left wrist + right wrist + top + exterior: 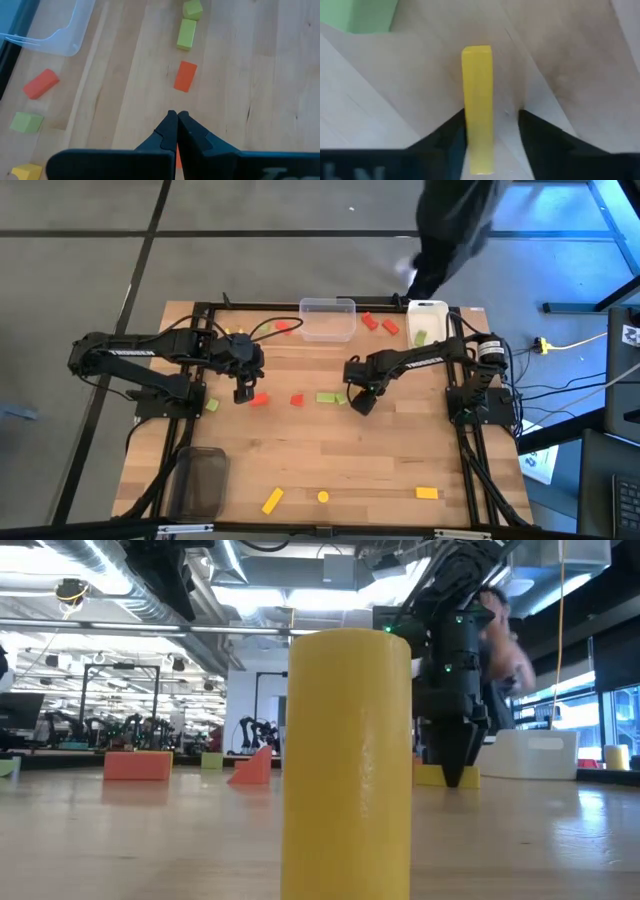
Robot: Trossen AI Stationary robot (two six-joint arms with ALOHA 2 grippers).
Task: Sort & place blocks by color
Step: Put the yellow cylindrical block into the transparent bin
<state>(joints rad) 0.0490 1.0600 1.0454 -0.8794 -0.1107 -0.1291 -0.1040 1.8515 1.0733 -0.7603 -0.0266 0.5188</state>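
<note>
A yellow bar (478, 100) lies flat on the wooden table (350, 460), and my right gripper (491, 119) points down over it, open, a finger on either side of its long sides. The low view shows the same gripper (455, 768) down at the table with the yellow bar (430, 776) at its tip. My left gripper (177, 119) hangs shut above the table at centre left (243, 390), over a red block (259, 399). Further red (185, 76) and green (187, 34) blocks lie between the two arms. My right gripper has one finger (452, 134) against one long side (466, 115) of the yellow bar; between the other finger and the bar there is a gap. The fingers come from above and sit on either side of the bar, which rests flat on the table.
A clear container (328, 318) and a white one (428, 315) stand at the far edge, a dark one (200, 480) at the near left. Yellow blocks (272, 500) lie along the near edge; a yellow cylinder (348, 760) fills the low view. A person (450, 230) stands beyond the table.
</note>
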